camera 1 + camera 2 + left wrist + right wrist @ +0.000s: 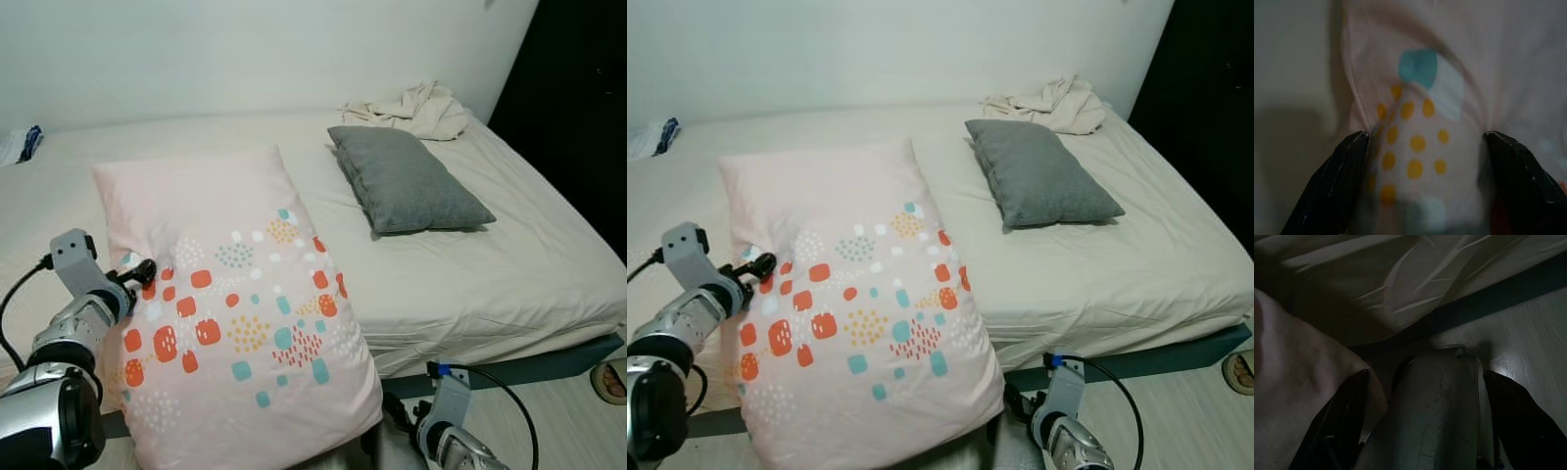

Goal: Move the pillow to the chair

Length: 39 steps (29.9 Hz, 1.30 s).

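Pale pink fabric with orange, teal and yellow patches marks the pillow [235,323], which lies lengthwise on the near part of the bed [509,255], its lower end hanging past the mattress edge toward the floor. My left gripper [140,273] sits at the pillow's left edge. In the left wrist view its two black fingers [1332,186] are spread wide with a fold of the patterned cover bunched between them and pressing on both inner faces, so I report it as gripping the pillow. My right gripper [1420,426] is low, just right of the pillow's hanging corner, beside the bed base. Its fingers [1518,421] stand wide apart, holding nothing. A grey pillow [407,179] lies further right on the bed, well apart, with crumpled cloth [416,110] behind it.
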Available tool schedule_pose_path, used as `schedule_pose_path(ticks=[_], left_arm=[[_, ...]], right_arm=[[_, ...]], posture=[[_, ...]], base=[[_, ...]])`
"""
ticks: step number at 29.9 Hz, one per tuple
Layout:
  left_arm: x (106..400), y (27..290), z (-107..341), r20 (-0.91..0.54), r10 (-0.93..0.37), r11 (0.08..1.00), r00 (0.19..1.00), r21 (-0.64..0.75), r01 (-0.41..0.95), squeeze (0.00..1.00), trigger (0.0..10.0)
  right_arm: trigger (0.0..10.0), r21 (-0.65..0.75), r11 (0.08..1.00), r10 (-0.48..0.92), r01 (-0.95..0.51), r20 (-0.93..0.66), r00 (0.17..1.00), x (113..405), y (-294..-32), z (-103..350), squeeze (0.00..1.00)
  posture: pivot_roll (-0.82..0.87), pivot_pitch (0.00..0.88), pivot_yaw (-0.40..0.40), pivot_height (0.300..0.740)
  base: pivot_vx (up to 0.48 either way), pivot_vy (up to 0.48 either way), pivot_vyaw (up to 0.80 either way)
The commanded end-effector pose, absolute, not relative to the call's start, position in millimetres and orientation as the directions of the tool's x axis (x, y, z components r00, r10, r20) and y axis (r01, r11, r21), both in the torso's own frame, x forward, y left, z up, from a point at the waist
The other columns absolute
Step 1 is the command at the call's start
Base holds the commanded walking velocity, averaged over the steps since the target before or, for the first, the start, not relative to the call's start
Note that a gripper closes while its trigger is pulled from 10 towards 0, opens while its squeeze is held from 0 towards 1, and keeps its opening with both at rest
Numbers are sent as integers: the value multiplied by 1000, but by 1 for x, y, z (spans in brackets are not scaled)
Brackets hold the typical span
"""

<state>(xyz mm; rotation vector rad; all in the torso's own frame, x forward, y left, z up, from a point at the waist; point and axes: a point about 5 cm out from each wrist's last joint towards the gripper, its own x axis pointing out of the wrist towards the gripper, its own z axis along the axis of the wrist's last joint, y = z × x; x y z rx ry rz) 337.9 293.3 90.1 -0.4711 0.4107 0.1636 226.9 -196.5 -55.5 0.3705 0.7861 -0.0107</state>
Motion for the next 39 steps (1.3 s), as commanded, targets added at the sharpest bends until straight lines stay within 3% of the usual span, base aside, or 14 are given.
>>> schedule_pose_path(ticks=[1, 3, 8, 12, 19, 20, 22, 23, 31, 34, 39], left_arm=[[324, 295, 72, -514, 5, 870, 858, -421, -257, 0, 10000], [324, 295, 72, -514, 5, 870, 858, -421, -257, 0, 10000], [314, 275, 60, -523, -264, 794, 811, -595, -125, 0, 10000], [311, 265, 55, -512, -336, 756, 791, -647, -98, 0, 10000], [296, 215, 25, -474, -530, 620, 703, -782, -60, 0, 10000], [295, 206, 23, -455, -558, 594, 694, -803, -49, 0, 6431], [295, 198, 21, -435, -582, 569, 687, -821, -38, 0, 6431], [294, 185, 20, -399, -621, 531, 674, -847, -12, 0, 0], [295, 137, 20, -270, -719, 399, 640, -915, 62, 0, 0], [297, 133, 23, -242, -725, 376, 645, -923, 76, 0, 0], [312, 129, 42, -86, -684, 320, 724, -928, 192, 0, 0]], right_arm=[[10000, 311, 929, 167, 202, -837, 521, 169, -186, -90, 0], [10000, 311, 929, 167, 202, -837, 521, 169, -186, -90, 0], [10000, 298, 932, 154, 206, -841, 518, 167, -191, -90, 0], [10000, 295, 933, 152, 205, -842, 518, 168, -191, -90, 0], [10000, 294, 934, 149, 204, -838, 525, 171, -193, -88, 0], [10000, 293, 934, 148, 203, -838, 526, 171, -193, -88, 0], [10000, 293, 934, 147, 204, -837, 527, 172, -194, -87, 0], [10000, 292, 935, 147, 202, -837, 528, 173, -194, -87, 0], [10000, 300, 934, 150, 192, -820, 552, 183, -193, -82, 0], [10000, 305, 933, 151, 193, -814, 561, 186, -193, -81, 0], [10000, 331, 925, 162, 188, -790, 592, 196, -190, -76, 0]], posture=[[-117, 172, 34, 513], [-117, 172, 34, 513], [-114, 172, 30, 513], [-113, 171, 28, 513], [-115, 164, 21, 513], [-115, 162, 17, 513], [-115, 161, 15, 513], [-116, 160, 14, 513], [-120, 158, 9, 513], [-120, 158, 9, 513], [-117, 154, 8, 513]], base=[[0, 0, 0], [0, 0, 0], [0, 0, 0], [0, 0, 0], [0, 0, 0], [0, 0, 0], [0, 0, 0], [0, 0, 0], [0, 0, 0], [0, 0, 0], [0, 0, 0]])
